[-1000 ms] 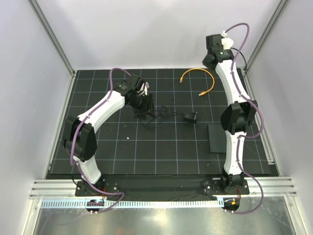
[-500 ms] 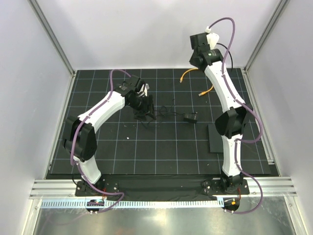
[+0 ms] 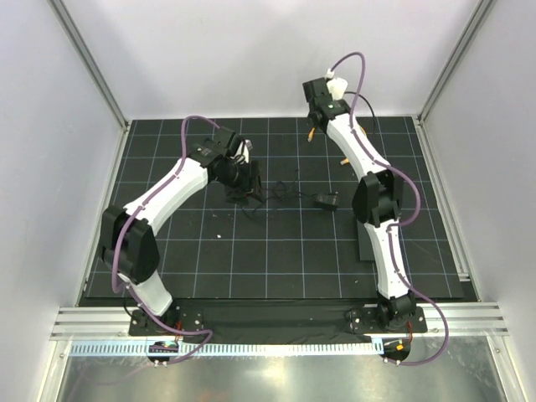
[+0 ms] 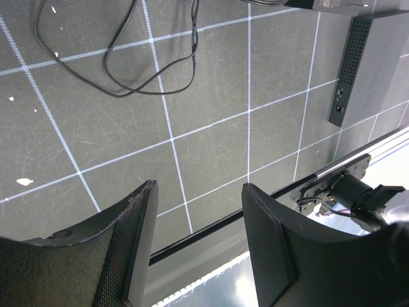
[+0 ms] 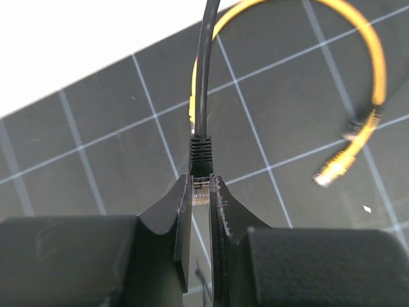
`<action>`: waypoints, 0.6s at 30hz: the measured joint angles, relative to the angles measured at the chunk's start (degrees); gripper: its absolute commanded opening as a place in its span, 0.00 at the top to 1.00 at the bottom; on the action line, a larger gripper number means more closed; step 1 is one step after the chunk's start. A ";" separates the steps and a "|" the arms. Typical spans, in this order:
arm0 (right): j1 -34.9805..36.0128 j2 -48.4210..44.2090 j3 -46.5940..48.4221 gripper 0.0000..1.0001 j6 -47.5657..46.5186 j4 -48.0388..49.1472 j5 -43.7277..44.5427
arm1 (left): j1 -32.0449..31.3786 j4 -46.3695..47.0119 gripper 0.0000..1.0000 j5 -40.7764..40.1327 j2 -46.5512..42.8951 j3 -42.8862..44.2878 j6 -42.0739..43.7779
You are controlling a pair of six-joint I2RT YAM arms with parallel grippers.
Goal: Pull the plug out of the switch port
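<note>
My right gripper [image 5: 199, 182] is shut on a clear-tipped plug [image 5: 202, 153] with a black boot. Its black cable [image 5: 204, 64] rises straight away from the jaws. In the top view that gripper [image 3: 316, 113] is raised over the mat's back edge, far from the switch. The switch, a flat black box [image 3: 363, 243], lies at the right of the mat, partly behind the right arm. In the left wrist view the box [image 4: 377, 57] shows its vented side edge; I cannot make out a port there. My left gripper [image 4: 199, 188] [image 3: 251, 180] hangs open and empty over the mat.
A yellow patch cable [image 5: 370, 57] [image 3: 344, 159] lies curled at the back of the mat. A thin black wire [image 4: 128, 64] loops across the middle toward a small adapter block [image 3: 327, 201]. The metal rail [image 3: 276, 322] and the arm bases run along the near edge.
The right arm has swung left along the back of the mat, still shut on the plug. The left arm's upper part has shifted slightly; its gripper stays open in place.
</note>
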 measured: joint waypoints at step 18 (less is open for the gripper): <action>-0.04 7.61 3.34 0.42 -1.73 4.44 -7.28 | 0.00 -1.29 0.43 -1.46 -1.60 -0.61 0.50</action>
